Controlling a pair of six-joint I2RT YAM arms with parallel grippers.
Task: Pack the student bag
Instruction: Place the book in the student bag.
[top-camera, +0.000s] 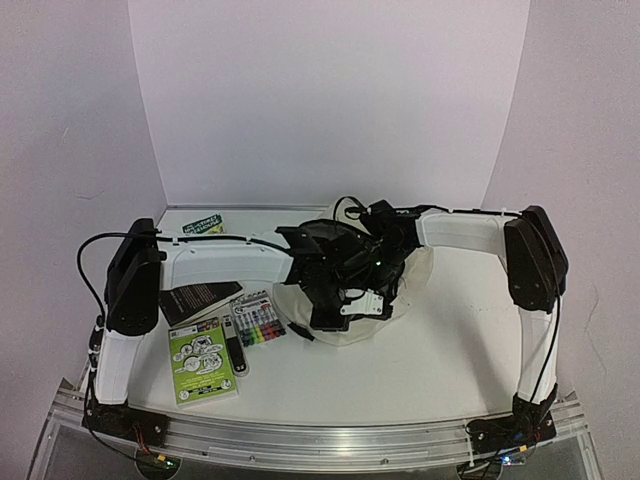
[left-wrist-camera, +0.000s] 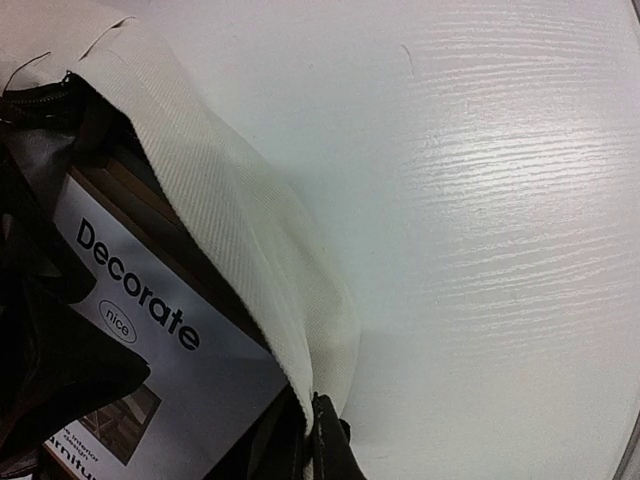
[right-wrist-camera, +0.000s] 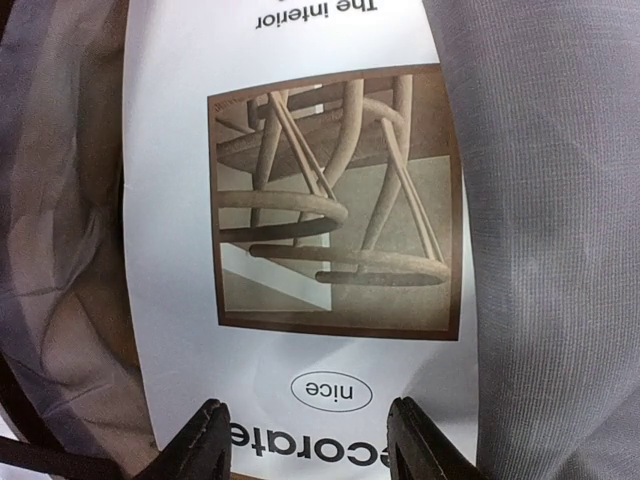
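Two grippers at the student bag (top-camera: 418, 278) in the middle of the table (top-camera: 440, 365): left gripper (left-wrist-camera: 320, 440) pinched shut on its rim, right gripper (right-wrist-camera: 315, 445) parted, empty, over the magazine (right-wrist-camera: 300, 130) inside, so best hold that mouth wide.

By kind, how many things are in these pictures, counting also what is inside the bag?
student bag: 1
printed items: 4 (Decorate booklet, green booklet, dark booklet, green card)
marker pack: 1
black oblong item: 1
Total: 7
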